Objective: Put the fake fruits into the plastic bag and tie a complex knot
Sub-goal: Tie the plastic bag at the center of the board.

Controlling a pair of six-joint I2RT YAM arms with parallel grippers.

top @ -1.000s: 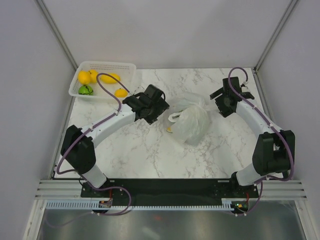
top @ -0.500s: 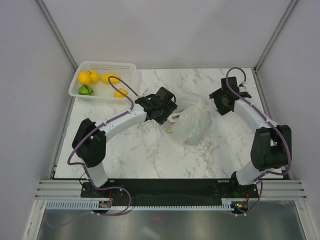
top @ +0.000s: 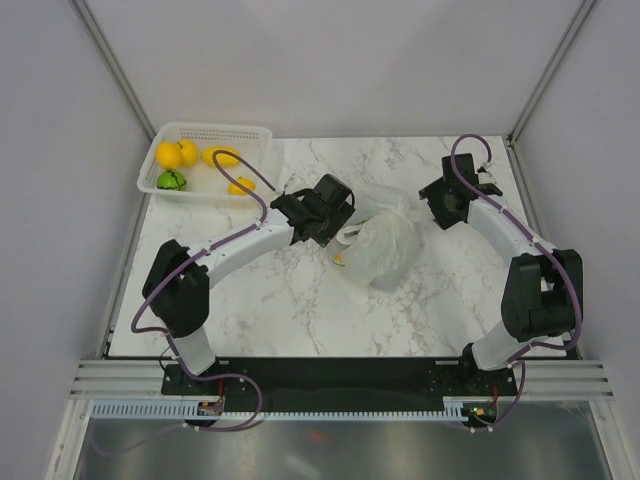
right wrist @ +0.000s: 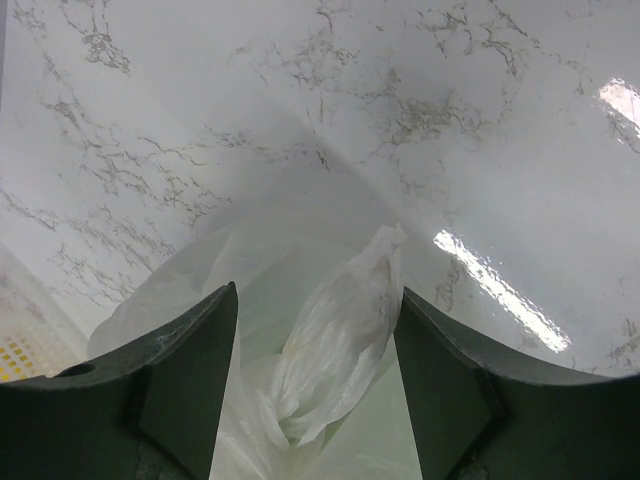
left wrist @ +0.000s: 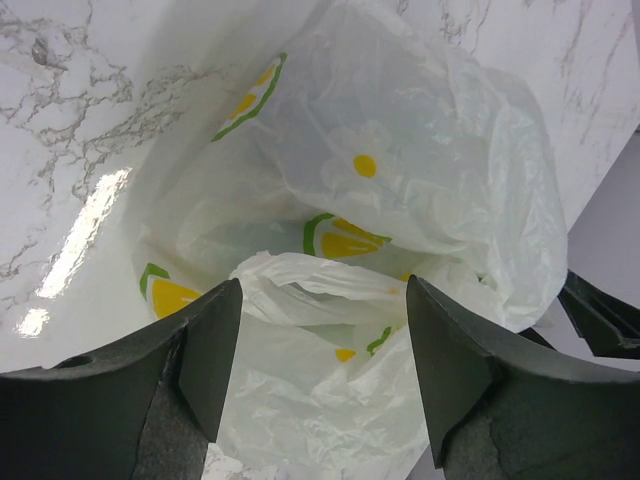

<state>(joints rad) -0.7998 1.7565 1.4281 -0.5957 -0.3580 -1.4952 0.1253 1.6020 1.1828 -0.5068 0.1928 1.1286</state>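
Right wrist: plastic bag [right wrist: 345, 330] handle, tip up-R.

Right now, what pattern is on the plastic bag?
The plastic bag: white, yellow lemon prints, green edges; left wrist view best.

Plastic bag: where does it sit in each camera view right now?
Top external: plastic bag at mid-table, slightly right of centre.
Left wrist: bag fills the middle, lemon prints showing.
Right wrist: bag at bottom centre, one handle sticking up.
Shared landmark: the marble tabletop.
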